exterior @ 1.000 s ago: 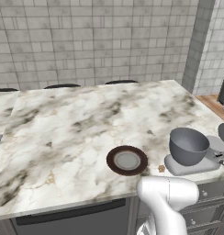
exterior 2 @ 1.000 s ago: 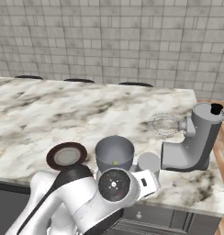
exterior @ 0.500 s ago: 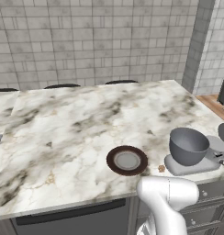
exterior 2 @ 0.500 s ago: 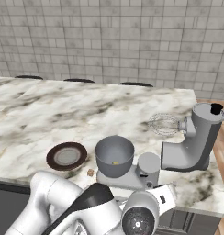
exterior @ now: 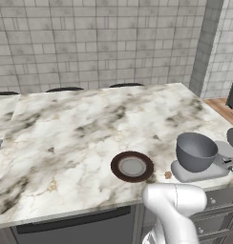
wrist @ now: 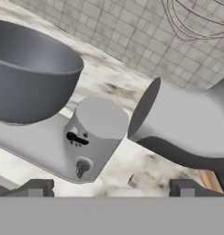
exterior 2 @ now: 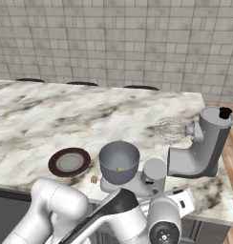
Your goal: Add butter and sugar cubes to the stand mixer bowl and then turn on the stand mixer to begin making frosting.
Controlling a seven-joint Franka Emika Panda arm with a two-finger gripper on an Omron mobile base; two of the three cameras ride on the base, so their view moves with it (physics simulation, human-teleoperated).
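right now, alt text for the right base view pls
A deep grey metal bowl sits on a grey stand mixer whose head is tilted back, whisk raised. A round dark-brown plate lies left on the marble counter.

Stand mixer (exterior: 231, 143) cut by edge.

Grey stand mixer bowl (exterior 2: 119, 163), holding butter (exterior 2: 120, 168), sat on stand mixer (exterior 2: 197, 147) base; sugar cube (exterior 2: 94, 179) lay beside it
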